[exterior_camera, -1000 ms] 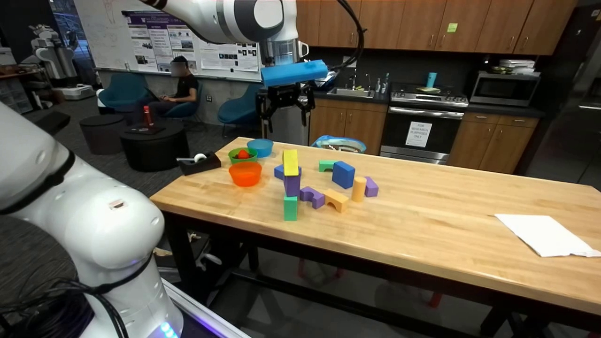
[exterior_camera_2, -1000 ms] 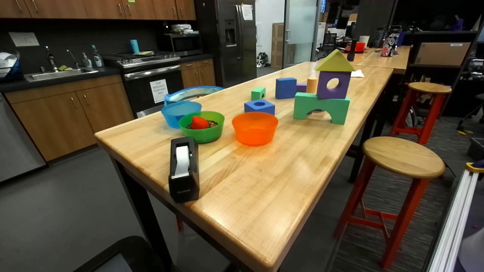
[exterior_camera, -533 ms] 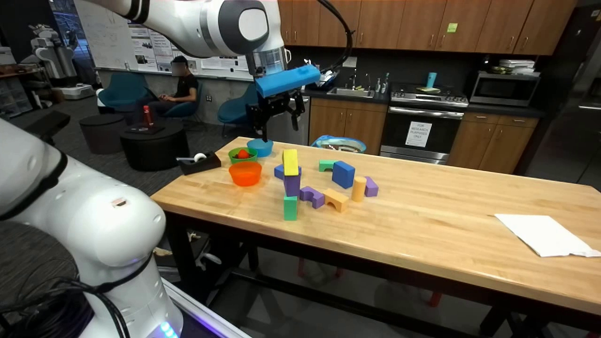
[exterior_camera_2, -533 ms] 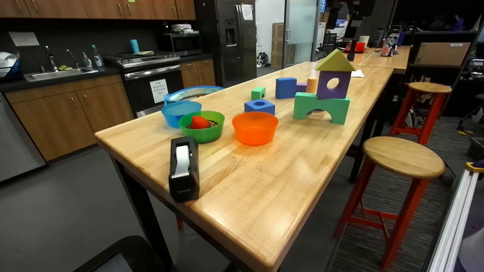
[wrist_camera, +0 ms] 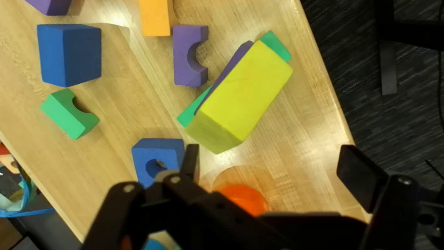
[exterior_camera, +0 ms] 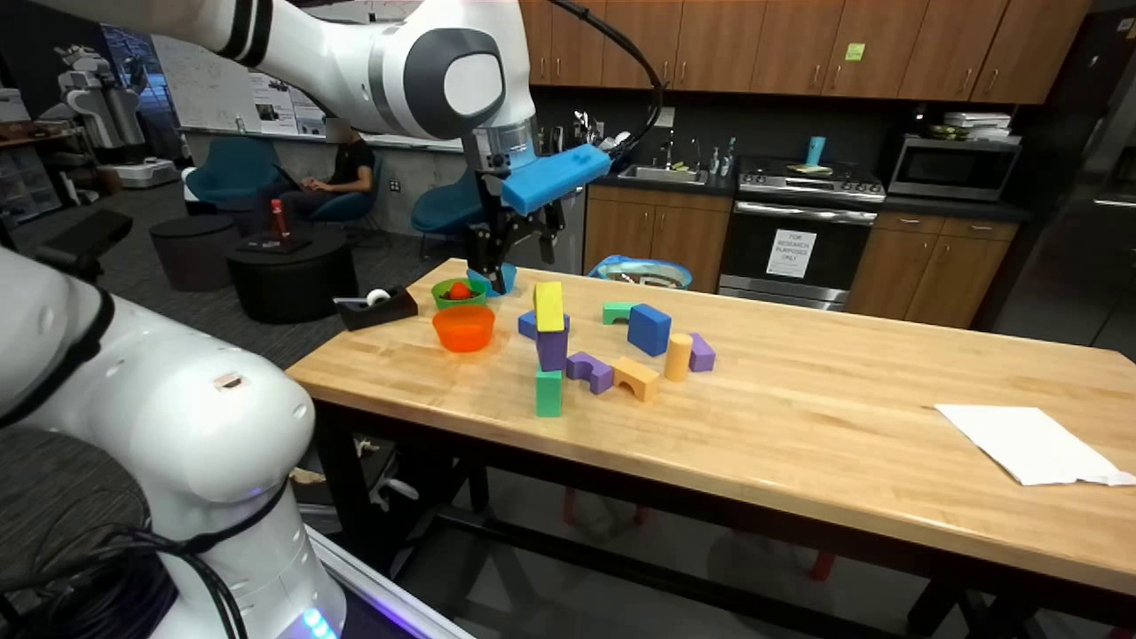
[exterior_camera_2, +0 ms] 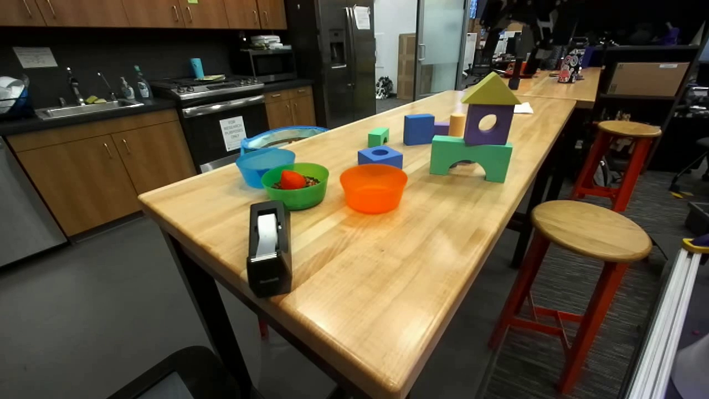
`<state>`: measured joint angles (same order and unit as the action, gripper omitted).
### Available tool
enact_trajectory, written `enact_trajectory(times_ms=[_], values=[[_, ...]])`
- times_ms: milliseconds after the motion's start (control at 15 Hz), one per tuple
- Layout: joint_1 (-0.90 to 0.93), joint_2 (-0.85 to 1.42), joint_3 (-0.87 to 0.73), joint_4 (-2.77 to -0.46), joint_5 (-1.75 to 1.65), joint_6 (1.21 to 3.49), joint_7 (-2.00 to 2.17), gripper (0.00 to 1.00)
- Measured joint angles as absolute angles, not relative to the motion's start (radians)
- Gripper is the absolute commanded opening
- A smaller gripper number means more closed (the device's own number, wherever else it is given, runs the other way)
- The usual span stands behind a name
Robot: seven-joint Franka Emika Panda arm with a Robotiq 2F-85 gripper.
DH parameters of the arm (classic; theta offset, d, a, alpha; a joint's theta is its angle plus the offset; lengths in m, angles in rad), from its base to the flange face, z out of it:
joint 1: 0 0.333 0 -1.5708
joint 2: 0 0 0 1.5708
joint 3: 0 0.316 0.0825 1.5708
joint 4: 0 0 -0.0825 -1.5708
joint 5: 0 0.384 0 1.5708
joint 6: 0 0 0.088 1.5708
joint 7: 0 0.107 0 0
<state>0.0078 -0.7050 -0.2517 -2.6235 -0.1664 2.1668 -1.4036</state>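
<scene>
Fingers (wrist_camera: 360, 178): I see them spread apart, released, above the worktop (exterior_camera_2: 354, 266).
Yellow block (wrist_camera: 248, 90): rests atop the pierced purple block (exterior_camera_2: 487, 137), which stands on the large green arch (exterior_camera_2: 471, 151); apart from the fingers.
Orange bowl (exterior_camera_2: 374, 191): sits on the worktop, near the large green arch.

1. Before you, a yellow roof block (wrist_camera: 248, 88) crowns a three-piece tower (exterior_camera: 552, 351), peak up.
2. Beneath it, you see a purple block (exterior_camera_2: 504, 125) standing upright, pierced by a round hole.
3. Bearing both, a green arch (exterior_camera_2: 471, 150) stands on two legs at your tower's base.
</scene>
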Motion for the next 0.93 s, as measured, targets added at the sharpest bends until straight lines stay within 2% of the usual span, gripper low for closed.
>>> enact_trajectory(times_ms=[933], values=[[-0.012, -0.752, -0.401, -2.625, -0.071, 2.139, -1.535, 1.0]])
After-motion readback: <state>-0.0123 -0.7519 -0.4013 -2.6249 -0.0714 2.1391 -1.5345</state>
